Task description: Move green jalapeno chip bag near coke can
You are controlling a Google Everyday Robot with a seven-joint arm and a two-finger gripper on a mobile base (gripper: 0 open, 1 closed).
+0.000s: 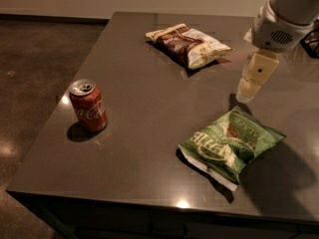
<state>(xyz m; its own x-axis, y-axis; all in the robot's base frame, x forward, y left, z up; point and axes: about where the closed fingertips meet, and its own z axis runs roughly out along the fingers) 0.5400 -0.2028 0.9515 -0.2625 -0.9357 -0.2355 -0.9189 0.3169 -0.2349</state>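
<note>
The green jalapeno chip bag (pixel 230 144) lies flat on the dark table (pixel 144 113), at the front right. The coke can (pixel 88 105) stands upright at the front left, well apart from the bag. My gripper (pixel 245 94) hangs from the white arm at the upper right. It hovers just behind the bag's far edge and holds nothing.
A brown-and-cream chip bag (pixel 188 44) lies at the back of the table. The table's front edge (pixel 149 199) and left edge drop to a concrete floor (pixel 35 59).
</note>
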